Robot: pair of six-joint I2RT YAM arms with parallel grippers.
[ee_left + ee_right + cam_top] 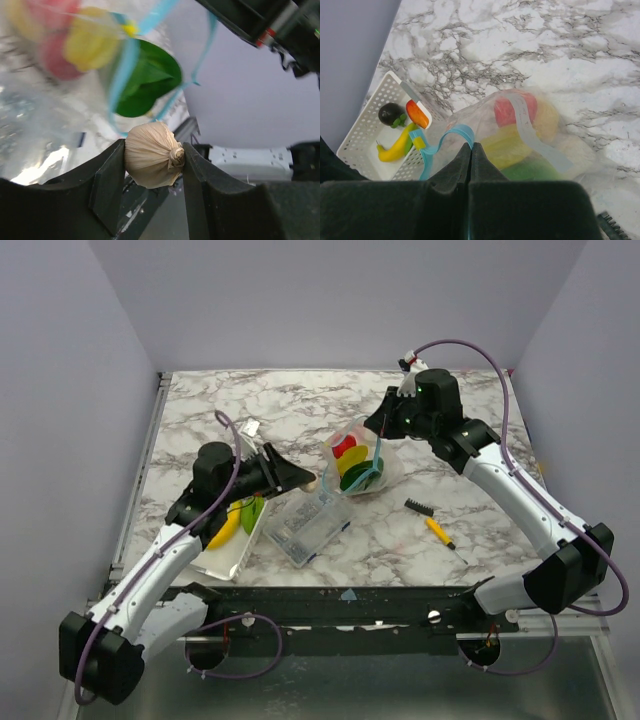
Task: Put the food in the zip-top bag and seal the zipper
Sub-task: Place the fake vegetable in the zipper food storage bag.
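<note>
Bench [300, 405]: marble, zip-top bag [358, 465] near its middle.
Right arm [510, 490]: bent, reaching far over; right hand [471, 155] pinched tight on the bag's rim, holding it up.
Left arm [160, 565]: stretched toward the bag; left hand [305, 478] squeezes a pale bulb [150, 155], maybe garlic.

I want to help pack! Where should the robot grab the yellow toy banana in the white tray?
Grip the curved yellow toy banana across its middle, probably from above: it lies flat in the white slotted tray, whose walls block sideways reach.
</note>
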